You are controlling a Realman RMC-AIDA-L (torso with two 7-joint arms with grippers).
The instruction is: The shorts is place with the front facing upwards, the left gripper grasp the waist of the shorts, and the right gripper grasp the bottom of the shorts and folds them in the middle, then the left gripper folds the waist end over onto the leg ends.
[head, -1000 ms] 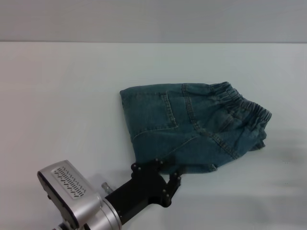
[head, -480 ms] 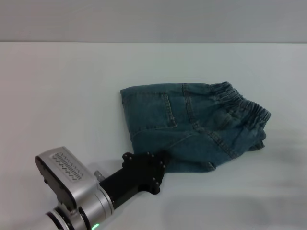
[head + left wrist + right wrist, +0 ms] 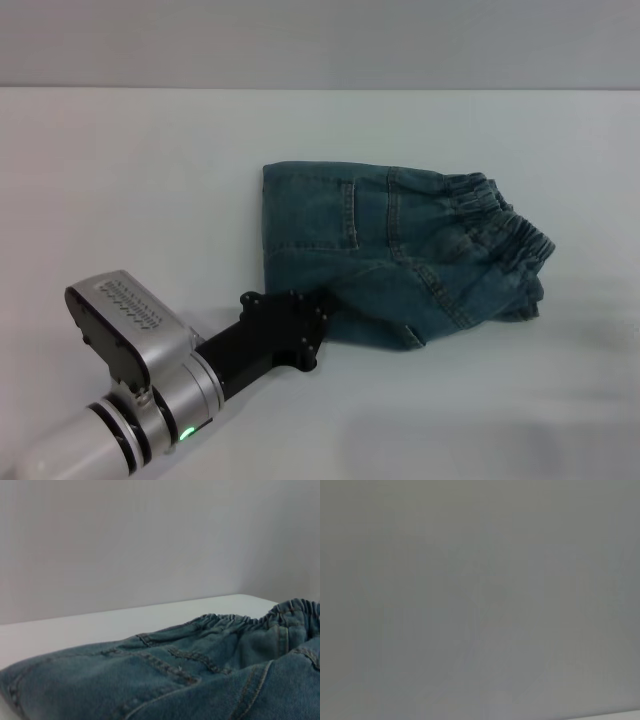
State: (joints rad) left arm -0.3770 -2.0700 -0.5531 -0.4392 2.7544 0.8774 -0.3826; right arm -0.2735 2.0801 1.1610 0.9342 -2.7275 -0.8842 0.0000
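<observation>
On the pale desk [image 3: 130, 190], a little right of the middle in the head view, we found the shorts [image 3: 400, 255] lying as a compact bundle rather than spread flat. We read them as already doubled: layers of denim sat stacked, a pocket faced up, and the ruffled waist [image 3: 495, 215] lay along the far right edge, curling down toward the near side. The leg hems we could not pick out with any certainty, so we could not say whether the waist end rested squarely over them. Our judgement was that the folding was largely done, with at most a tidying or a release left.

The left hand [image 3: 315, 310] reached in from the near left corner, its silver wrist angled upward and rightward with a green light showing. Its black tip met the near left corner of the bundle, touching or just under the cloth edge. It was pinching the cloth there. The left wrist view looked low across the denim [image 3: 165, 680], with stitched seams close by and the gathered band [image 3: 295, 610] further off, which suited a hand sitting near desk level at the cloth's edge.

We saw no right hand in any view; its wrist camera showed only plain grey.
</observation>
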